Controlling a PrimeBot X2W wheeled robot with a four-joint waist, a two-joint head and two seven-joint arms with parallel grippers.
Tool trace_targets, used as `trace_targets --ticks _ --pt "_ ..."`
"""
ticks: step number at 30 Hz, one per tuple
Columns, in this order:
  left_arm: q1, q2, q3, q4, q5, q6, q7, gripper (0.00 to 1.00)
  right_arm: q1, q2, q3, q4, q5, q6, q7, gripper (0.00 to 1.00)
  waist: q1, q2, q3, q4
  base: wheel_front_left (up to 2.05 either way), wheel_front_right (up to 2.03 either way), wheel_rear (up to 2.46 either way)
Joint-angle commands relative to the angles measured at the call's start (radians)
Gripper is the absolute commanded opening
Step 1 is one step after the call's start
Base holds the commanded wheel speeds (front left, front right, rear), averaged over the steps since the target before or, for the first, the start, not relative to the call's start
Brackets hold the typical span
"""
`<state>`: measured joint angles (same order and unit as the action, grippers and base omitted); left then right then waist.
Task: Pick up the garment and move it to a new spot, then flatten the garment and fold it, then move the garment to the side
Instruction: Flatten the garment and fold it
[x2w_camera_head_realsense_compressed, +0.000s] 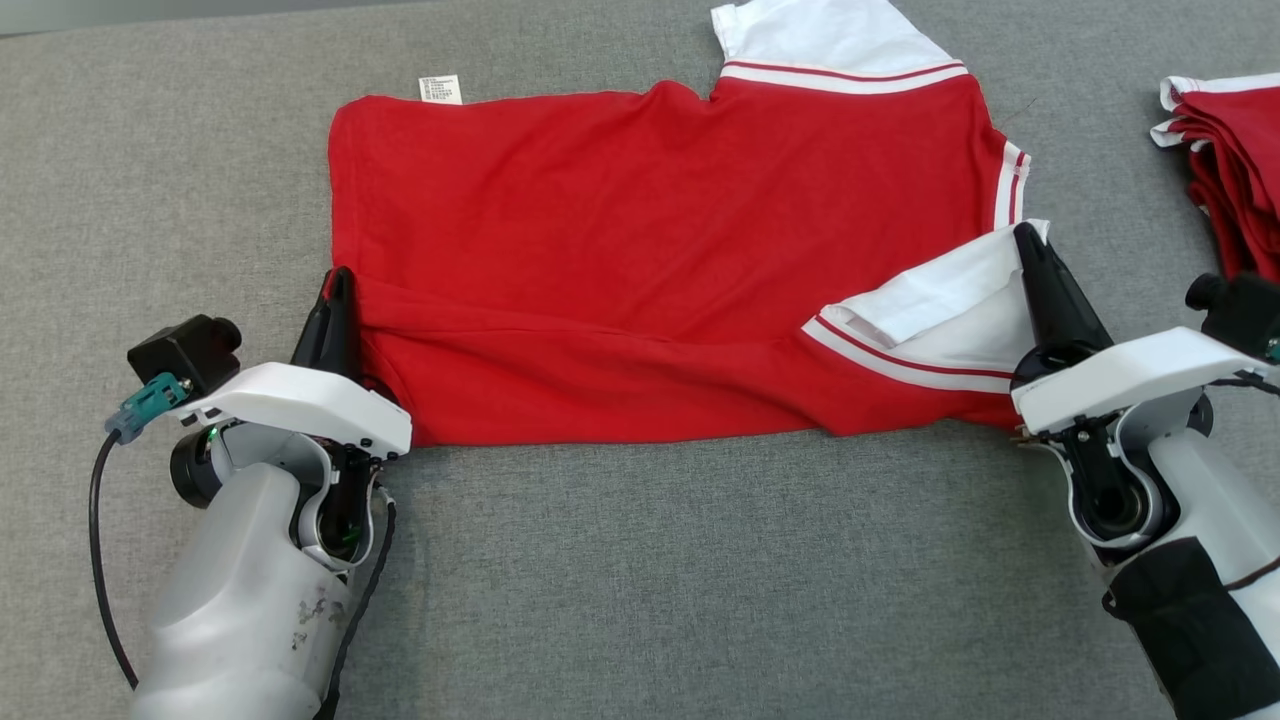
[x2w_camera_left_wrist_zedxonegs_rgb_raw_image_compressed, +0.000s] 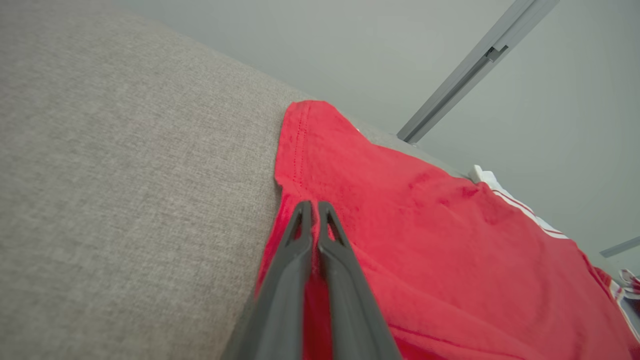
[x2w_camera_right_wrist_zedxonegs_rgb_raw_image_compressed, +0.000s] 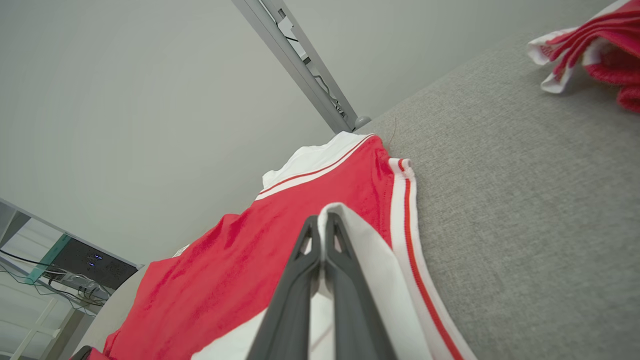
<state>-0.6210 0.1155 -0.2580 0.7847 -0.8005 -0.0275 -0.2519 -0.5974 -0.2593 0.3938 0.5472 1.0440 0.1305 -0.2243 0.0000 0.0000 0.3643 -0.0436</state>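
Okay, I see the red garment (x2w_camera_head_realsense_compressed: 650, 230) spread mostly flat on the grey cloth surface (x2w_camera_head_realsense_compressed: 640, 580), its near edge folded up over itself. My left gripper (x2w_camera_head_realsense_compressed: 338, 285) is pinched closed on the red hem at the left corner. My right gripper (x2w_camera_head_realsense_compressed: 1030, 245) is clamped tight on the white sleeve edge. A pile of red-and-white clothes (x2w_camera_head_realsense_compressed: 1235, 160) sits well apart at far right.

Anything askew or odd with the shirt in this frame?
Mildly. The shirt lies mostly flat, but the near flap, pinched by the left gripper and right gripper, is creased and uneven, and a white label pokes out past the far edge. No damage visible.
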Motion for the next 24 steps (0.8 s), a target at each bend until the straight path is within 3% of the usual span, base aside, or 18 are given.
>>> trace_targets --ticks 1,2,3,4,5,6,7,8,18,24 --pt "-0.023 0.003 -0.002 0.015 0.012 -0.013 -0.005 0.0 -0.027 -0.007 0.009 0.024 0.009 0.0 -0.012 0.0 0.0 0.0 -0.001 0.002 0.0 0.0 0.0" --pt "-0.029 0.002 -0.002 0.021 0.012 -0.017 -0.007 0.0 -0.036 -0.007 0.014 0.036 0.013 0.0 -0.017 0.04 0.0 0.0 -0.001 0.003 0.0 0.0 0.0" --pt "-0.033 0.001 -0.002 0.027 0.014 -0.019 -0.008 0.0 -0.044 -0.006 0.019 0.047 0.017 0.0 -0.017 0.23 0.0 0.0 -0.002 0.004 0.0 0.0 0.0" --pt "-0.036 0.0 -0.004 0.033 0.017 -0.025 -0.009 0.13 -0.055 -0.006 0.024 0.059 0.021 0.0 -0.021 0.44 0.0 0.0 -0.003 0.005 0.0 0.0 0.0" --pt "-0.04 0.0 -0.005 0.039 0.019 -0.027 -0.009 0.3 -0.064 -0.007 0.031 0.069 0.022 0.0 -0.023 0.78 0.0 0.0 -0.004 0.006 0.0 0.0 0.0" --pt "-0.044 -0.001 -0.01 0.046 0.022 -0.032 -0.01 0.48 -0.074 -0.008 0.038 0.079 0.025 0.0 -0.025 1.0 0.0 0.0 -0.006 0.007 0.0 0.0 0.0" --pt "-0.049 -0.002 -0.017 0.05 0.029 -0.036 -0.01 0.87 -0.084 -0.008 0.046 0.09 0.028 0.0 -0.027 1.0 0.0 0.0 -0.008 0.008 0.0 0.0 0.0" --pt "-0.053 -0.003 -0.021 0.053 0.03 -0.038 -0.01 1.0 -0.093 -0.007 0.053 0.1 0.032 0.0 -0.025 1.0 0.0 0.0 -0.009 0.009 0.0 0.0 0.0" --pt "0.004 0.013 -0.015 0.005 0.034 -0.061 -0.013 1.0 -0.137 -0.042 0.077 0.126 -0.006 0.0 -0.042 1.0 0.0 0.0 -0.045 0.017 0.0 0.0 0.0" --pt "0.115 0.036 0.013 -0.096 0.029 -0.046 -0.013 1.0 -0.068 -0.062 -0.038 0.062 -0.176 0.0 -0.042 1.0 0.0 0.0 -0.084 0.022 0.0 0.0 0.0"
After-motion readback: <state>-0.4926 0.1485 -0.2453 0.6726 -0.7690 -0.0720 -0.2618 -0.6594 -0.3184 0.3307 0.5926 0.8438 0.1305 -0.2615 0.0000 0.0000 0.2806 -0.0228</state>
